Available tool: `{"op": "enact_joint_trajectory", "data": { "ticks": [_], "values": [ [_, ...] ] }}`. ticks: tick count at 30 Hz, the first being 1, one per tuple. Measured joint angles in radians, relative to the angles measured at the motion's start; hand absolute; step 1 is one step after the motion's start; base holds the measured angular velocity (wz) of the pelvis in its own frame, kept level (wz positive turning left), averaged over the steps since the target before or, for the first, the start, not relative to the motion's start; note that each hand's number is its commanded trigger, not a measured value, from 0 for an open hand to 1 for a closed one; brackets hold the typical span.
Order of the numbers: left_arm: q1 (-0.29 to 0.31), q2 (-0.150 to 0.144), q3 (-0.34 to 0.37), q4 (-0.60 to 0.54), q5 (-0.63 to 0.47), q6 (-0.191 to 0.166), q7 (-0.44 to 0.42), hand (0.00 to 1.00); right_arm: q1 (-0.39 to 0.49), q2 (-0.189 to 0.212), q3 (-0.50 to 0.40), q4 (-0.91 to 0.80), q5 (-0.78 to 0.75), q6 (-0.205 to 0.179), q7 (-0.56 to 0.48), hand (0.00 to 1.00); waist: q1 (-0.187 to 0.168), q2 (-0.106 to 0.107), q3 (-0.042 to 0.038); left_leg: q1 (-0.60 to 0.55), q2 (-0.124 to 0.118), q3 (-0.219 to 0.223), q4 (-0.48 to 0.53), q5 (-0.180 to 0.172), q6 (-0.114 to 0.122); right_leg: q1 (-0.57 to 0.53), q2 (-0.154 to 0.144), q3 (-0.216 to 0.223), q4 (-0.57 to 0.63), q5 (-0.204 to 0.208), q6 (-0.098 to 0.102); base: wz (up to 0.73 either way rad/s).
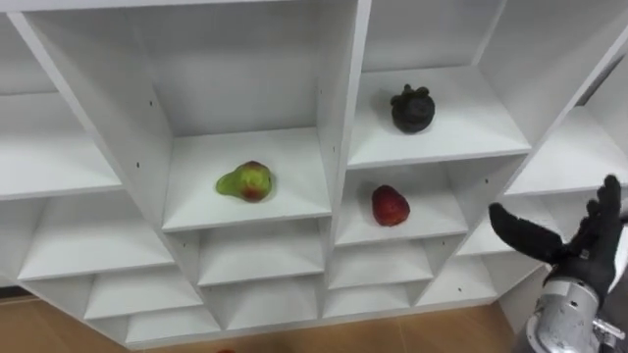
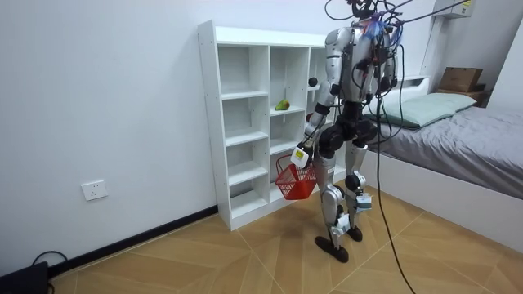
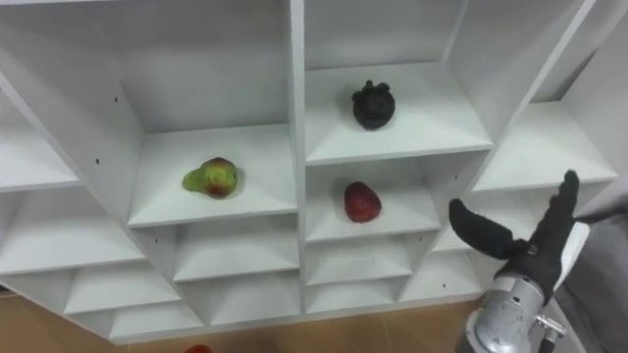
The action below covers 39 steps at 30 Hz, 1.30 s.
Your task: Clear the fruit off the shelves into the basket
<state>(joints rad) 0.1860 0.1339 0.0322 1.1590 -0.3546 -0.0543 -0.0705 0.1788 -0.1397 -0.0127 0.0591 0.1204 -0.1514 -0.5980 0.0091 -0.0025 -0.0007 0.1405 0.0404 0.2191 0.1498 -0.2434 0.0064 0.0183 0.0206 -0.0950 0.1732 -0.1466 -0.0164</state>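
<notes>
Head stereo pair looks down, close on closet (image 1: pixel 471 127) shelves; room view, farther off, shares closet.

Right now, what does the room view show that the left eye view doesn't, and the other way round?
Room view: a red wire basket hanging at the robot's left hand, and a grey-covered bed. Left eye view: a red round fruit and the open right hand. Both: the white shelf unit, the green-and-red pear and a dark round fruit.

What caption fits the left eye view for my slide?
Robot's open right hand beside white shelf unit holding green-red pear, red apple, dark round fruit.
</notes>
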Motion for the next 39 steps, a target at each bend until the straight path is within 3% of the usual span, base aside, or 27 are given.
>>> {"op": "enact_joint_trajectory", "data": {
  "ticks": [8, 16, 23, 39],
  "values": [
    [0.002, 0.002, -0.001, 0.001, 0.008, -0.004, -0.001, 1.0, -0.003, -0.014, 0.039, -0.12, -0.168, 0.001, 0.061, 0.0, 0.001, 0.001, -0.0003, -0.009, 0.0, -0.001, 0.0, 0.0, 0.0, -0.003, -0.001, -0.007, 0.001, 0.001, 0.0, 0.0],
    [-0.003, 0.004, 0.002, 0.047, 0.007, -0.022, -0.009, 1.0, -0.003, -0.017, 0.05, -0.233, -0.169, 0.001, 0.078, 0.0, 0.003, 0.001, -0.0007, -0.005, 0.002, 0.007, 0.0, 0.0, 0.0, -0.001, 0.0, -0.007, 0.002, 0.003, -0.002, -0.01],
    [-0.019, 0.005, 0.004, 0.051, 0.008, -0.022, -0.009, 1.0, -0.004, -0.029, 0.055, -0.353, -0.249, -0.001, 0.092, 0.0, 0.032, -0.006, -0.003, -0.004, 0.002, 0.013, 0.0, 0.0, 0.0, -0.001, 0.003, 0.005, -0.001, 0.007, -0.001, -0.02],
    [-0.042, 0.006, 0.006, 0.092, 0.017, -0.021, -0.011, 1.0, -0.042, -0.028, 0.071, -0.412, -0.279, -0.001, 0.155, 0.0, 0.049, 0.002, 0.0013, 0.006, 0.003, 0.015, -0.007, 0.0, 0.0, 0.0, 0.001, 0.007, 0.014, 0.009, -0.003, -0.01]
  ]
}}
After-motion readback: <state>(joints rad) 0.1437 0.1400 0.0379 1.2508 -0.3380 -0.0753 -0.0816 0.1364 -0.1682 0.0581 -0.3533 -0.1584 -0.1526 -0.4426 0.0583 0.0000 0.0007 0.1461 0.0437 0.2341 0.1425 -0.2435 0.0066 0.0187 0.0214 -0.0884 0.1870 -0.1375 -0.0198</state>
